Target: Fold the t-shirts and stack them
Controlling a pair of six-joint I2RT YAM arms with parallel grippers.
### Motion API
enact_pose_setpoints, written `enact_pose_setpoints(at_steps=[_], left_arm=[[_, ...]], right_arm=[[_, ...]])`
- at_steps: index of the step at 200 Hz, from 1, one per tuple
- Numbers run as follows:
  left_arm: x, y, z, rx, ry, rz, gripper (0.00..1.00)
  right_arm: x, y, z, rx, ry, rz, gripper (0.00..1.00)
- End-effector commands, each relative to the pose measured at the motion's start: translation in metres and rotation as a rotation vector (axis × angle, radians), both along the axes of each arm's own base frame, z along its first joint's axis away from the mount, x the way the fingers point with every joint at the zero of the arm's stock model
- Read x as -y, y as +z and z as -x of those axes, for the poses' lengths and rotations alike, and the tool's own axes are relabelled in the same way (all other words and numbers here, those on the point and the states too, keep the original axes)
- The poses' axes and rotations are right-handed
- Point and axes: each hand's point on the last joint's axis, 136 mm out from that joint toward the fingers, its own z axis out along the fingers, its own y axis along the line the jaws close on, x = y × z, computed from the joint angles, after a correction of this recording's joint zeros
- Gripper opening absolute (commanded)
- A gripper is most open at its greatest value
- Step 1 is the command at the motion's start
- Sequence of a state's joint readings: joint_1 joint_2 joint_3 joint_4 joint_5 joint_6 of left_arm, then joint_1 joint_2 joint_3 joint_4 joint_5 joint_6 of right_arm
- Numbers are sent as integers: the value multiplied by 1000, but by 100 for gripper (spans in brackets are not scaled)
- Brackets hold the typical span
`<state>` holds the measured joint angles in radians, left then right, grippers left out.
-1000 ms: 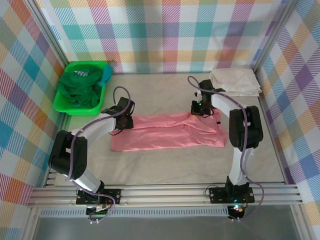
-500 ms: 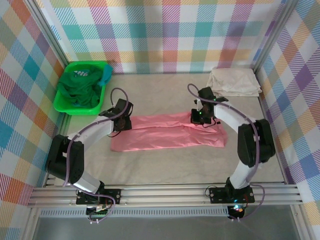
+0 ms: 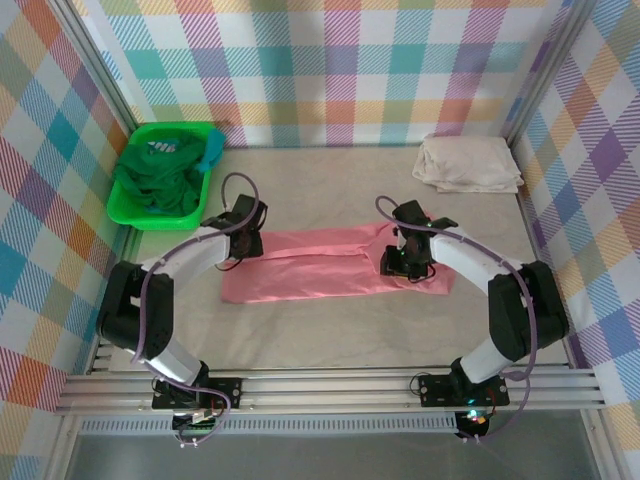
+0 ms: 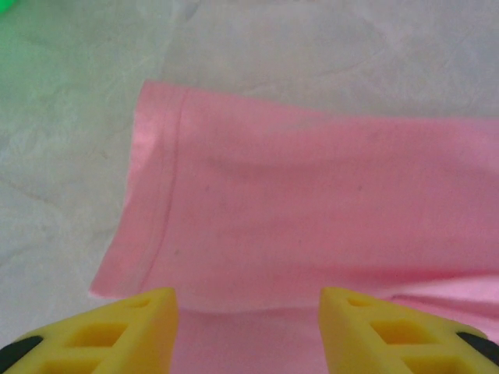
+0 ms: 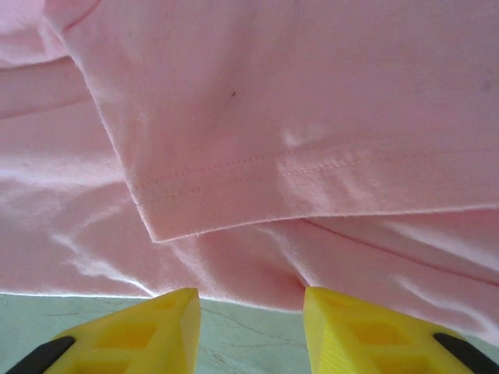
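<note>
**Pink shirt flat, both end effectors released**

The salmon-pink t-shirt (image 3: 320,265) lies as a long strip at the centre of the table (image 3: 330,325). The left end effector (image 3: 247,243) is at its upper-left edge and the right end effector (image 3: 400,266) is over its lower-right part. Both have their fingers spread and hold nothing. A cream t-shirt (image 3: 468,163) lies folded at upper right. Dark green t-shirts (image 3: 155,180) lie in the green bin (image 3: 120,212) at upper left.

Table (image 3: 330,335): pink shirt (image 3: 310,272), cream shirt (image 3: 468,163), bin (image 3: 140,221)
</note>
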<state>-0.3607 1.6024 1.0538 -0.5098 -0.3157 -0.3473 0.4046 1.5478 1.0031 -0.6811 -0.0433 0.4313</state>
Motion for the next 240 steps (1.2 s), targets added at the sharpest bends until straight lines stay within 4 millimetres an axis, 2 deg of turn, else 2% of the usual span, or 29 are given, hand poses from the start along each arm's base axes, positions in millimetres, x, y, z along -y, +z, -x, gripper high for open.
enact_pose_setpoints(at_steps=[1,13,25,35,50,61,95,106,130,158,181,200,207,219,231,240], left_arm=[[2,13,-21,25,-8,-2,51],[2,11,-30,17,-8,16,51],[-2,5,-38,-6,9,45,45],[-5,-3,-44,-29,21,55,38],[-4,-15,-47,-79,23,63,16],[-2,-23,-44,-100,29,81,6],[-7,-56,-12,-164,89,152,5],[-11,-67,0,-199,112,166,0],[-22,-83,30,-259,185,216,0],[-30,-83,75,-286,251,264,0],[-24,-81,112,-288,294,353,0],[-19,-83,139,-295,313,395,0],[-12,-82,146,-293,298,417,0],[4,-77,153,-284,248,441,0],[16,-67,157,-260,196,435,0],[18,-56,158,-226,180,424,0]], right_arm=[[-2,36,-24,100,-32,-15,42],[0,45,-36,129,-67,-35,42],[6,45,-52,147,-109,-39,35],[11,39,-64,135,-133,-23,17],[16,21,-78,88,-154,19,0],[17,9,-84,52,-165,38,0],[20,-19,-102,24,-214,99,0],[18,-26,-106,4,-212,101,0],[9,-43,-112,-20,-203,80,0],[-22,-62,-127,-38,-158,4,0],[-54,-69,-161,-15,-129,-70,0],[-98,-62,-204,37,-79,-190,0],[-111,-62,-218,46,-69,-228,0],[-138,-48,-244,77,-34,-310,0],[-148,-35,-263,107,-24,-329,0],[-150,-17,-275,149,-23,-329,0]])
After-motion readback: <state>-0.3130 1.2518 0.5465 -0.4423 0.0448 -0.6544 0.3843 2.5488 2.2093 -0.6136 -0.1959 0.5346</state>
